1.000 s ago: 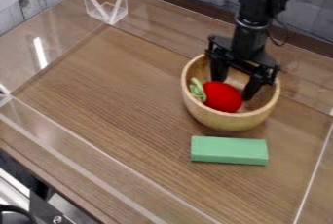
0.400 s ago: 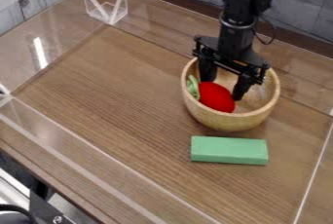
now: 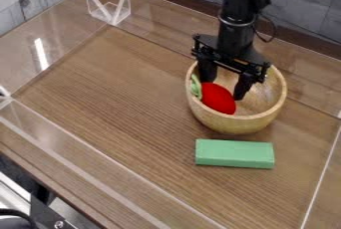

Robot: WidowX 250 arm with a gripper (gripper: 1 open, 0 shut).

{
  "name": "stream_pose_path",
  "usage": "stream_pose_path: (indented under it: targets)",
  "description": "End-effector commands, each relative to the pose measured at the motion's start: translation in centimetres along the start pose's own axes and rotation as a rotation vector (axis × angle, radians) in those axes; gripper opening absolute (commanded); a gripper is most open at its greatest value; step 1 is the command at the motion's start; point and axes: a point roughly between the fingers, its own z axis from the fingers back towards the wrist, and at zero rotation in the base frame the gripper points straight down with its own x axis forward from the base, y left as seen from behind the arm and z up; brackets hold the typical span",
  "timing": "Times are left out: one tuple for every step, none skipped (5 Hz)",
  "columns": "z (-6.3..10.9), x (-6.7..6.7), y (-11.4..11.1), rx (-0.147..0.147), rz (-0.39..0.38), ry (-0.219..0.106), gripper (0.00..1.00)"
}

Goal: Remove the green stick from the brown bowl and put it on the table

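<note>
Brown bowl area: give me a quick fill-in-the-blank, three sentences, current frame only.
1. The red ball sits inside the ____.
2. The gripper hangs directly above the brown bowl, its fingers pointing ____.
3. The flat green block lies on the table, ____ the bowl.

Missing words: brown bowl; down; outside

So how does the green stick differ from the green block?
The stick is small, thin and pale; the block is larger, flat and a deeper green. The stick sits inside the bowl beside the red ball, under the claw; the block lies on the table. Both are green.
</note>
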Motion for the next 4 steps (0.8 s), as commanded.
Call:
stream_pose_path:
  targets:
    - [3.5, 1.0, 0.6, -0.003, 0.013, -0.074, 0.00]
    - [4.7, 1.2, 0.8, -0.006, 0.014, -0.078, 0.00]
    - [5.0, 1.0, 2.0, -0.003, 0.059, -0.081, 0.00]
    - [5.2, 0.8, 3.2, 0.001, 0.105, -0.083, 0.00]
